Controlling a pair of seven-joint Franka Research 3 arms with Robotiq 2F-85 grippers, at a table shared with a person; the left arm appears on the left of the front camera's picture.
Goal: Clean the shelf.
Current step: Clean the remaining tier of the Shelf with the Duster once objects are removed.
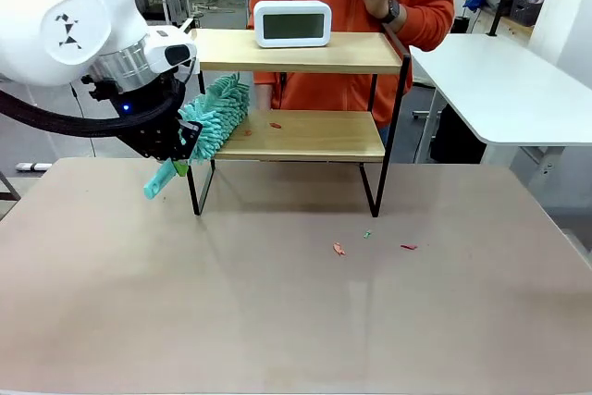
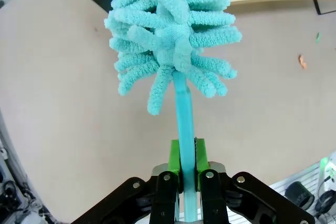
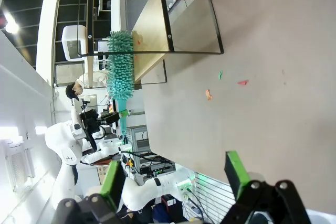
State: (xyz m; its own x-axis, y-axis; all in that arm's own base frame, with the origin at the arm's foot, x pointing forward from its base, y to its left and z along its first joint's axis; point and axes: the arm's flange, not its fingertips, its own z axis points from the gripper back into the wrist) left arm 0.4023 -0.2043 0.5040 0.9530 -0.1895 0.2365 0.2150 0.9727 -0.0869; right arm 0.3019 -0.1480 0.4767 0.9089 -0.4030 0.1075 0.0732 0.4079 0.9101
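Across the front view, the left gripper (image 1: 183, 147) has its 2 fingers clamped on the handle of a teal duster (image 1: 217, 110). The duster's head lies just beyond the fingertips, against the left end of the shelf (image 1: 351, 53) at its lower board. A white clock (image 1: 292, 23) sits on the top board.

From the left wrist, the green pads (image 2: 175, 157) pinch the handle, with the head straight ahead of them.

From the right wrist, the right gripper (image 3: 176, 174) holds its 2 fingers wide apart with nothing between them. The shelf stands well ahead of them, and red scraps (image 3: 209, 94) lie nearer on the table (image 3: 273, 103).
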